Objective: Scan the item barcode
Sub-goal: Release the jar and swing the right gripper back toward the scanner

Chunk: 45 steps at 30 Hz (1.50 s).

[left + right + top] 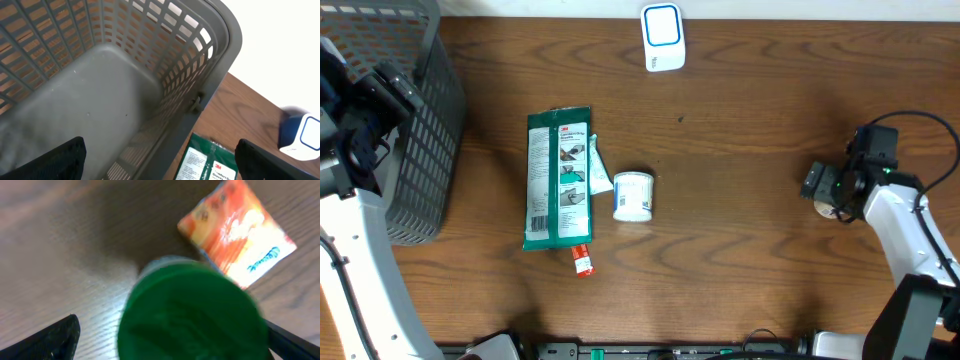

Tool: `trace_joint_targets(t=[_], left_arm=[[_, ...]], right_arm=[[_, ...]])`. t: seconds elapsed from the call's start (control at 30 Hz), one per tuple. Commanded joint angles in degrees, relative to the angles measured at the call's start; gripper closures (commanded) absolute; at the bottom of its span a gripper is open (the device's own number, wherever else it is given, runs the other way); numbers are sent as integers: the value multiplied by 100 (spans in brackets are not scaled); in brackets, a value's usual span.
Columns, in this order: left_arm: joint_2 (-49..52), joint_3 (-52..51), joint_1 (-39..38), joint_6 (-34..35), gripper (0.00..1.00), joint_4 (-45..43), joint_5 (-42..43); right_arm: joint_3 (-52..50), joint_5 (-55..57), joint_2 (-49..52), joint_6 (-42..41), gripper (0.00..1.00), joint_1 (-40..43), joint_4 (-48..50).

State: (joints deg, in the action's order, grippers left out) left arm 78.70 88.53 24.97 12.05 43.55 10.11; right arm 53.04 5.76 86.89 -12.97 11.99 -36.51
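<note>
**Both grippers open; one green-lidded container between the right fingers**

The right gripper (170,330) has its two fingers (50,337) spread wide. Between them sits one green-lidded container (192,315). The finger at the picture's left stands clear of it. The opposite finger is just beside the lid's edge, and contact there cannot be made out. The container is seen from above as a round, dark green top with a paler rim behind it. It is too blurred to show any label or barcode. Just beyond the fingertips, and partly behind the container, lies one orange and yellow packet (237,230) with blue lettering, flat on the wooden table (750,130).

The left gripper (160,160) is also open, with nothing between its two fingers (55,160). Below and ahead of them is the inside of one grey lattice basket (227,30). Past the basket wall, toward the finger on the picture's right, lies one green 3M pack (210,162). Farther out that way stands one white and blue scanner (300,132).

On the table between the two arms, well apart from both sets of fingers, three more single items lie around the green pack. They are one white tub (633,195) on its side, one small teal sachet (597,172) and one red-tipped tube (582,262).
</note>
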Motion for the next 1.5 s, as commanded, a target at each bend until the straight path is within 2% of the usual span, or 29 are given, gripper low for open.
trace_joint_targets(t=[0.0, 0.07, 0.2, 0.23, 0.27, 0.37, 0.5, 0.57, 0.63, 0.7, 0.73, 0.83, 0.93, 1.13, 1.47], left_arm=[[-7, 52, 13, 31, 7, 9, -31], [-9, 52, 13, 31, 7, 9, -31], [-9, 52, 13, 31, 7, 9, -31], [-9, 52, 13, 31, 7, 9, -31], [-9, 52, 13, 31, 7, 9, -31], [-9, 52, 13, 31, 7, 9, -31], [-9, 52, 13, 31, 7, 9, -31], [-9, 52, 13, 31, 7, 11, -31], [-9, 52, 13, 31, 7, 9, -31], [-7, 52, 13, 31, 7, 9, -31], [-9, 52, 13, 31, 7, 9, -31], [-9, 52, 13, 31, 7, 9, -31], [-7, 52, 13, 31, 7, 9, -31], [-9, 52, 13, 31, 7, 9, -31], [-7, 52, 13, 31, 7, 9, -31]], right_arm=[[608, -39, -282, 103, 1, 33, -267], [752, -258, -291, 105, 1, 33, -433], [960, -1847, -291, 107, 2, -63, -704], [960, -2371, -291, 105, 8, -260, -706], [960, -2430, -291, 105, 9, -369, -713], [960, -2430, -289, 87, 9, -1097, -708], [984, -2424, -289, -275, 9, -2684, -334], [1661, -2380, -262, -291, 12, -3552, -669], [2391, -2214, -153, -286, 12, -3805, -1174], [3698, -1655, 232, -284, 10, -4109, -2063], [4590, -1539, 647, -271, 9, -4264, -2597], [5895, -1499, 1646, -267, 6, -4544, -3211], [6144, -1504, 2334, -291, 1, -4710, -3246], [6142, -1694, 3685, -577, 1, -4769, -3368], [6137, -1596, 4310, -1047, 1, -5080, -3250]])
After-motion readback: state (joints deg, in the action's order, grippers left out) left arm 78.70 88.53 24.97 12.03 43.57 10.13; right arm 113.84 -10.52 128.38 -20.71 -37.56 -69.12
